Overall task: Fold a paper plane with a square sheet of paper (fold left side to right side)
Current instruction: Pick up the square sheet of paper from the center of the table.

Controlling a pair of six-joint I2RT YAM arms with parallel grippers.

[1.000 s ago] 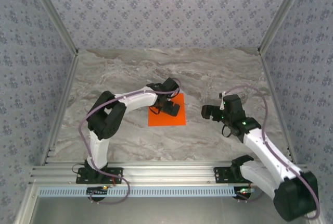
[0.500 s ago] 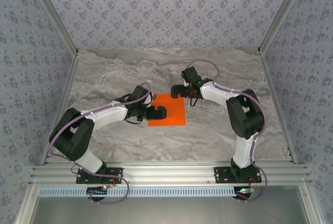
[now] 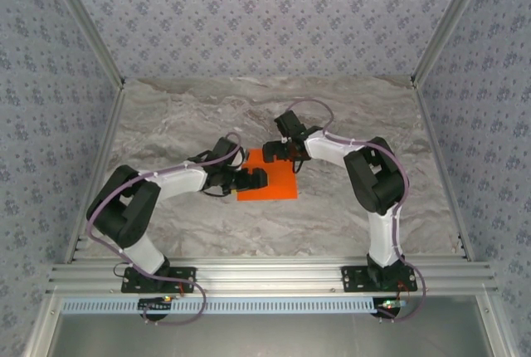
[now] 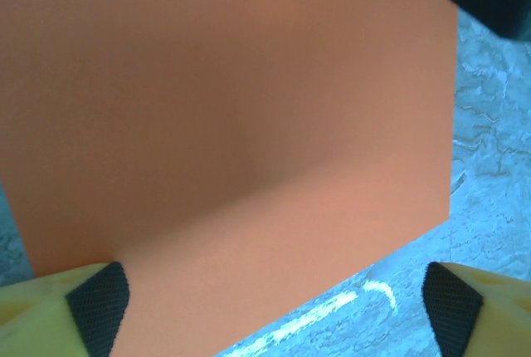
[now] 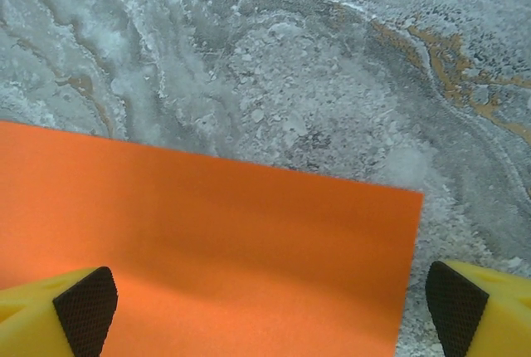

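The square sheet of paper (image 3: 278, 184) is bright orange-red and lies flat on the marble table, mid-centre. My left gripper (image 3: 257, 178) hovers low over the sheet's left edge, open. In the left wrist view the sheet (image 4: 232, 124) spreads between the wide-apart yellow fingertips (image 4: 95, 307) of the left gripper (image 4: 274, 315). My right gripper (image 3: 274, 151) sits at the sheet's far edge, open. In the right wrist view its fingertips (image 5: 456, 307) straddle a corner of the sheet (image 5: 207, 249), and the right gripper (image 5: 270, 311) holds nothing.
The marble table (image 3: 348, 116) stretches bare around the sheet. Patterned walls with metal posts (image 3: 87, 33) close in the left, right and far sides. An aluminium rail (image 3: 265, 274) carrying both arm bases runs along the near edge.
The right arm swung in from the right side to the sheet's far edge. The left arm drew back from over the sheet to its left edge, its jaws narrowing slightly.
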